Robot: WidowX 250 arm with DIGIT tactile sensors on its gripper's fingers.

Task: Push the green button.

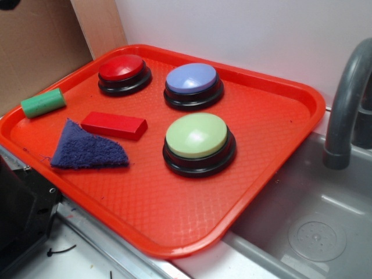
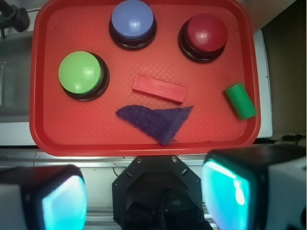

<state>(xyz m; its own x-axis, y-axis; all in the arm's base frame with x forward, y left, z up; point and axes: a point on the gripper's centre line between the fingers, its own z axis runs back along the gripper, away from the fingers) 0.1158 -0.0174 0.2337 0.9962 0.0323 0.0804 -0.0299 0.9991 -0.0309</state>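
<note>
Clearly the green button (image 1: 196, 135) sits untouched on the red tray (image 1: 273, 151), near its sink-side edge, below the blue button (image 1: 192, 78); its hard, smooth dome likely wants a centred press, not a grasp; the hand (image 2: 144, 196) hangs above, pads wide apart, empty.

I can read no text, label, brand, number or sign anywhere: the green button (image 1: 196, 135), its two neighbours and the red tray (image 1: 279, 125) are all plain and unmarked.
</note>
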